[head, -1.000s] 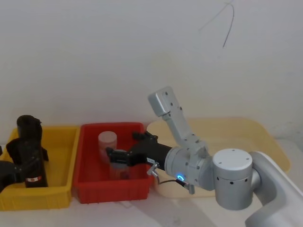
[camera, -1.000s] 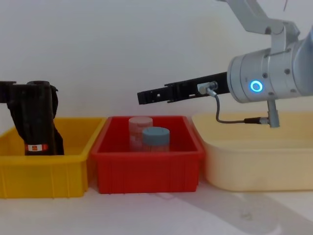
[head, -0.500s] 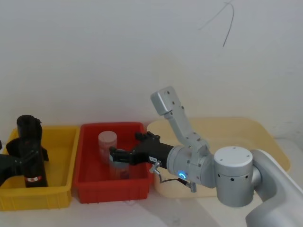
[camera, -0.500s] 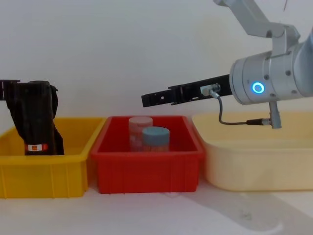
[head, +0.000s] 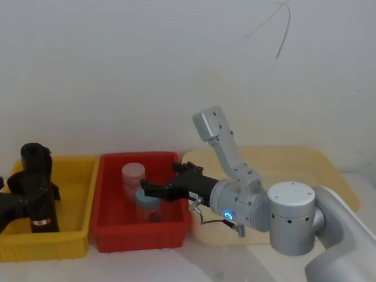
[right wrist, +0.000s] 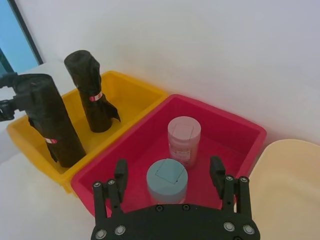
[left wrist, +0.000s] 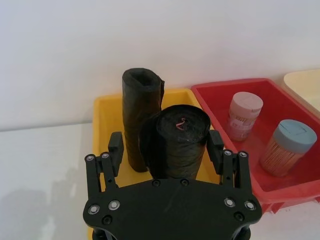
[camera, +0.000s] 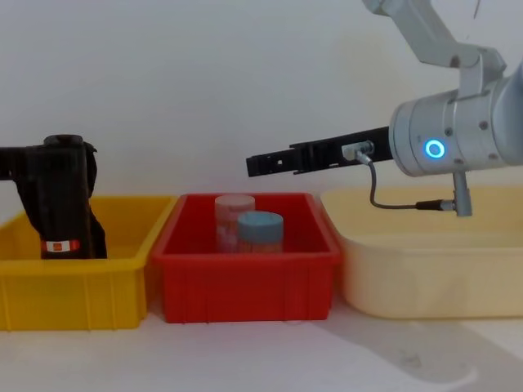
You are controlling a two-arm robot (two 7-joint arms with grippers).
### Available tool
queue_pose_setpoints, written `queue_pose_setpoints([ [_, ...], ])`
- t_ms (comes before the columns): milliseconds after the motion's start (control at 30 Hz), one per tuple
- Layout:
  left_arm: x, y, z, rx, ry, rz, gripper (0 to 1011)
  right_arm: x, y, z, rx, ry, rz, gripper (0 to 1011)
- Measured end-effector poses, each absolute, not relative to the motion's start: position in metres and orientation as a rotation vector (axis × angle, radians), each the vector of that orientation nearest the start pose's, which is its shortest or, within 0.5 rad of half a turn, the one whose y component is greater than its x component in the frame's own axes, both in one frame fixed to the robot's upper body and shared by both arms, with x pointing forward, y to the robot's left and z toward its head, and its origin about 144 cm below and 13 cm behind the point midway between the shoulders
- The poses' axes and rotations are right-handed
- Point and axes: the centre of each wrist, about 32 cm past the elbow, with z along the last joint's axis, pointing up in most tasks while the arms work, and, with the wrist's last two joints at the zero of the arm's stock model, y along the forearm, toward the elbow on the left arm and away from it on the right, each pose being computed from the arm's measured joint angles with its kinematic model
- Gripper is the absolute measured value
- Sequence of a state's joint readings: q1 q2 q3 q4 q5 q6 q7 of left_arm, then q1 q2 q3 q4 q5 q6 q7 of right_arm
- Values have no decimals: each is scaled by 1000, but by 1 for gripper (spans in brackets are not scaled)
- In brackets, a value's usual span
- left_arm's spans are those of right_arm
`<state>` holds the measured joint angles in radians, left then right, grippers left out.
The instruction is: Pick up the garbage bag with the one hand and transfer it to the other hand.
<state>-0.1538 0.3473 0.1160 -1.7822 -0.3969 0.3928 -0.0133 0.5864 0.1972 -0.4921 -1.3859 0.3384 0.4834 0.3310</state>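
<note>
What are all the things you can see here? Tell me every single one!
garbage bag: 1, black with a red-and-white band, standing in the yellow bin
other black roll: 1, black with a small red tag, standing in the same bin beside it
yellow bin: 1, yellow, left end of the table
red bin: 1, red, in the middle
jars: 2, clear, a pink-lidded jar and a blue-lidded jar, inside the red bin
tub: 1, cream, right end
table: 1, white, under the bins
left hand: 1, black, open, one finger on each side of the garbage bag
right hand: 1, black, open, on the silver arm with the blue ring, hovering above the red bin
</note>
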Motion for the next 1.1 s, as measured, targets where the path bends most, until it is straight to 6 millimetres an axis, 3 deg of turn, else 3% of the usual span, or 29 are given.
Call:
queue_pose_setpoints([
  [1100, 519, 272, 1235, 47, 48, 1237, 1001, 584, -145, 1269, -281, 121, -802, 1001],
])
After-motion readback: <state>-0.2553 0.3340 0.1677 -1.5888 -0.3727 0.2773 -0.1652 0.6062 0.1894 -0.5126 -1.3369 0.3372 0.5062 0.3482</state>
